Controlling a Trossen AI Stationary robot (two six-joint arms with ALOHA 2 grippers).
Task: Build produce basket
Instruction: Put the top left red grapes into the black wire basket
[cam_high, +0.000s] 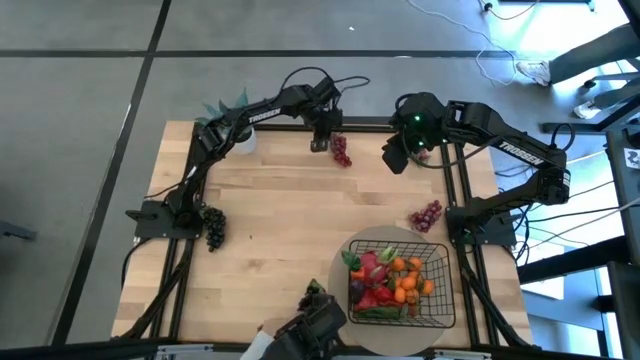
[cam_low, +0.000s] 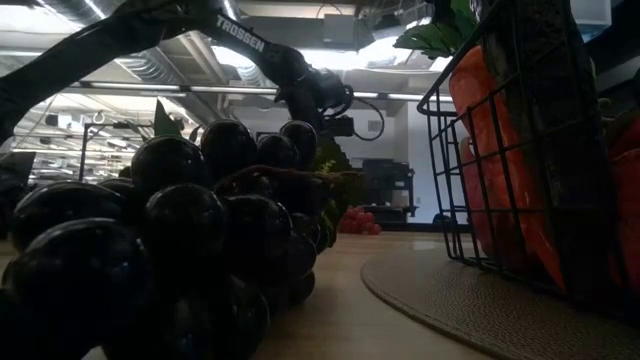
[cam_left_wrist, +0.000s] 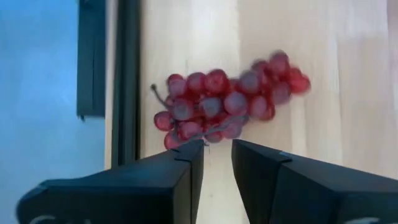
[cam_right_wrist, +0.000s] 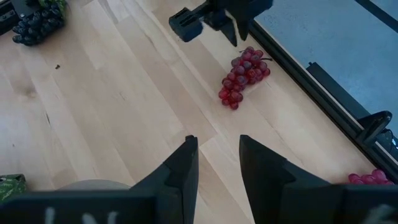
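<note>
Dark grapes (cam_low: 170, 240) lie closest at the table's left edge. Left gripper (cam_high: 320, 143), fingers slightly parted and empty, hovers beside red grapes (cam_high: 341, 150) at the far edge. Right gripper (cam_high: 394, 157) hangs parted and empty; the basket (cam_high: 440, 290) of produce (cam_high: 385, 280) sits near right.

We see a pale, blond wooden table (cam_high: 290, 220) with straight grain, framed by black rails. The basket (cam_high: 441, 300) is black wire in an open grid, resting on a round beige mat (cam_high: 340, 310). Inside it the produce (cam_high: 385, 280) shows orange, red, pink and a touch of green. One bunch of grapes (cam_left_wrist: 227, 102) is red with purplish tints; another bunch (cam_high: 427, 215) is a dusky pink-purple; a third bunch (cam_high: 213, 226) is near black and glossy. The potted plant (cam_high: 228, 108) is teal-green. Both arms are dark, with white lettering.
</note>
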